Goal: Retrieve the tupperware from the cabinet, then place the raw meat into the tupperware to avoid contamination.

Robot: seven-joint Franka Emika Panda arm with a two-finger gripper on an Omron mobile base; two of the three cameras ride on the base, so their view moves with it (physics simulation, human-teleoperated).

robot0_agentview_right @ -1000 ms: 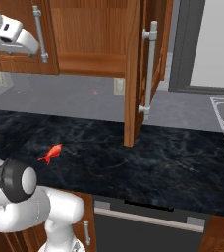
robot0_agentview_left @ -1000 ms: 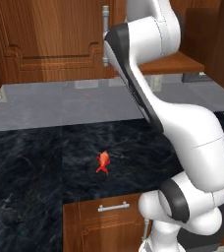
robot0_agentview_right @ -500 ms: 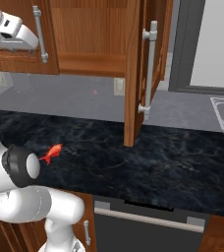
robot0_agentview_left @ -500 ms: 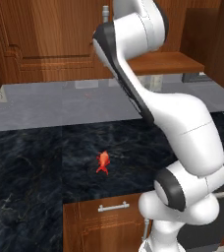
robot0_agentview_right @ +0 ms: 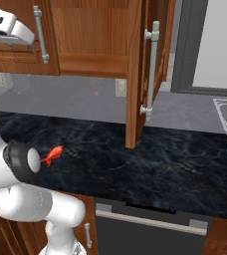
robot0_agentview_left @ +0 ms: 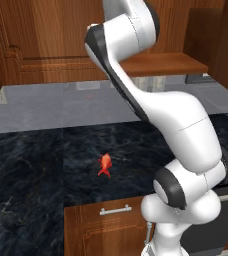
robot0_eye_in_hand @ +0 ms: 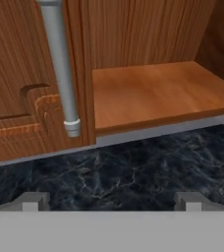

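Step in hand: you are hunting for the tupperware, so you are aiming the hand at the cabinet (robot0_agentview_right: 90, 35); its right door (robot0_agentview_right: 138, 74) is standing open, the left door (robot0_eye_in_hand: 20, 74) is shut.
Gripper: the gripper (robot0_eye_in_hand: 111, 199) is empty; its tips are standing wide apart at 6 o'clock in the hand view.
Shelf: the wooden shelf (robot0_eye_in_hand: 158, 91) is sitting at 1 o'clock in the hand view; the part showing is bare wood; I cannot tell where the tupperware is lying.
Handle: the silver bar (robot0_eye_in_hand: 60, 69) of the shut door is hanging at 11 o'clock, near the hand; keep the fingers off it.
Meat: the raw meat (robot0_agentview_left: 105, 165) is lying on the dark counter (robot0_agentview_left: 31, 175), at 6 o'clock of the left base view's middle, well apart from the cabinet.
Doing it well: you are likely needing to look higher or behind the shut door; move in slowly, jaws staying parted.
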